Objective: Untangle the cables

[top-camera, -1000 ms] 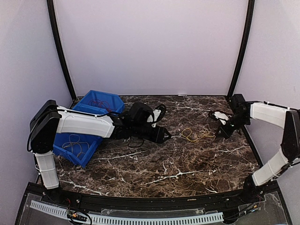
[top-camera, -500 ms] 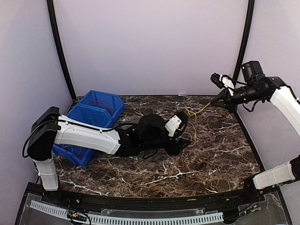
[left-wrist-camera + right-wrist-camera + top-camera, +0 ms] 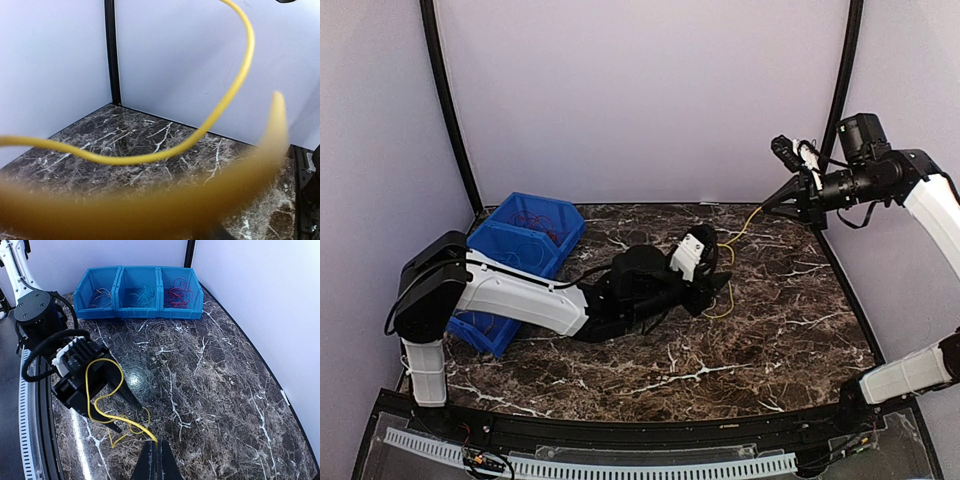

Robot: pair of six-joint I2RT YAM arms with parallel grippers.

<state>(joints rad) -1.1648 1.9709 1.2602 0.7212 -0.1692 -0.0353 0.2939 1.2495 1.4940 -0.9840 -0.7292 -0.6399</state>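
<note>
Right end effector (image 3: 767, 207): raised near the right wall, fingers pressed together, pinching the yellow cable (image 3: 150, 157). Left end effector (image 3: 129, 419): raised over counter (image 3: 215, 390), jaws spread, cable loop lying across its fingers. Further cables (image 3: 176, 292): bunched in the three compartments of the bin (image 3: 140, 312), far left.

The marble table (image 3: 770, 330) bears a blue bin (image 3: 145, 313) (three compartments) and some yellow cable (image 3: 115, 416).
</note>
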